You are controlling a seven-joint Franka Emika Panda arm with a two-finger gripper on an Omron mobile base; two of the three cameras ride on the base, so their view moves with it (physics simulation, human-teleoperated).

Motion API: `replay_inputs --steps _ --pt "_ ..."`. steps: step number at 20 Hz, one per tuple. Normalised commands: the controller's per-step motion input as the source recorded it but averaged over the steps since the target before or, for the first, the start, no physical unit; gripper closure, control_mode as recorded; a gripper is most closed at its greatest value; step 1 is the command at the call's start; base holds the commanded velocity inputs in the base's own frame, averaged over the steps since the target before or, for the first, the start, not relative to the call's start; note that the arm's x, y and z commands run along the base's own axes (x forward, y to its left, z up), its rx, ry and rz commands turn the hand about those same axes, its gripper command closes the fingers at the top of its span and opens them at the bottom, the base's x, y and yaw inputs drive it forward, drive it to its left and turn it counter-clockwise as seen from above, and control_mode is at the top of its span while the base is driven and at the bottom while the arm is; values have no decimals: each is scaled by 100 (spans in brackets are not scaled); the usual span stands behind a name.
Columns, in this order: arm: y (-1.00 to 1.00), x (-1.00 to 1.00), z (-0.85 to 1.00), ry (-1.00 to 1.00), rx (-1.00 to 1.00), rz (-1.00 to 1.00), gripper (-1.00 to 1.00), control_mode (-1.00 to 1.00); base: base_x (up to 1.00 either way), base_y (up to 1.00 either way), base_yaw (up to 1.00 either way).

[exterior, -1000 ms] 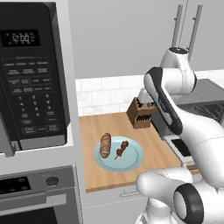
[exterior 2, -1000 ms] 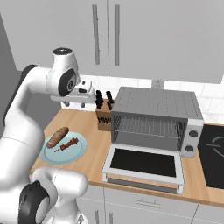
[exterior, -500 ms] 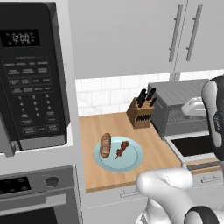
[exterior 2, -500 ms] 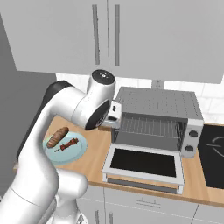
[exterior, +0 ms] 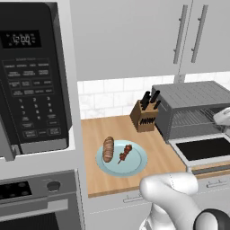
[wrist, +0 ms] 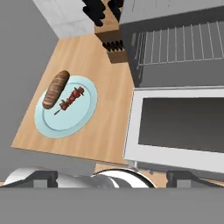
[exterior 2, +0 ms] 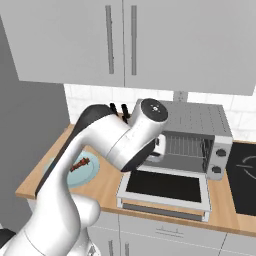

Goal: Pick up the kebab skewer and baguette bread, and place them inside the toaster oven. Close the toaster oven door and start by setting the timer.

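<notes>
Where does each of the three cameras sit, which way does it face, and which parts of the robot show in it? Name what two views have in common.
Left base view: behind the arm, leftward, facing the counter; white arm at lower right.
Right base view: behind, rightward, facing the toaster oven; the arm crosses from lower left.
Hand view: on the hand, looking down at the plate and the open oven door; open gripper at bottom.
Shared: all show the skewer, the plate and the oven.
</notes>
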Motion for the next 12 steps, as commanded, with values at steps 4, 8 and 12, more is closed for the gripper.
replay_inputs --steps 4,8,12 --pt "-1 19 -54 -23 0 0 -100 -100 0 0 0" --pt "-20 25 -97 -30 -21 -3 -100 -100 0 0 0" --pt "-30 4 -94 -20 -31 -18 -100 -100 0 0 0"
